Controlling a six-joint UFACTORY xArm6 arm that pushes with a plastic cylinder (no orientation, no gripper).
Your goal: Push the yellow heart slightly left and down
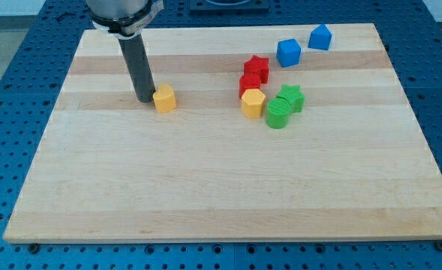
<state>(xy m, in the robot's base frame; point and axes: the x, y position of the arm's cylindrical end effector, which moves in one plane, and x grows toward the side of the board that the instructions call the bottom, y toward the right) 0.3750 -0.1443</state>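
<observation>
A yellow block [164, 98] sits on the wooden board [205, 187] at the upper left; its shape looks like a heart, but I cannot be sure. My tip [143, 100] is just to its left, touching or nearly touching it. The dark rod rises from the tip toward the view's top. A second yellow block [253, 103] sits right of centre in a cluster, and its shape is also unclear.
The cluster holds a red star [257, 68], a red block [249, 85], a green star [291, 97] and a green round block [278, 115]. A blue cube [288, 52] and another blue block [320, 37] sit at the upper right.
</observation>
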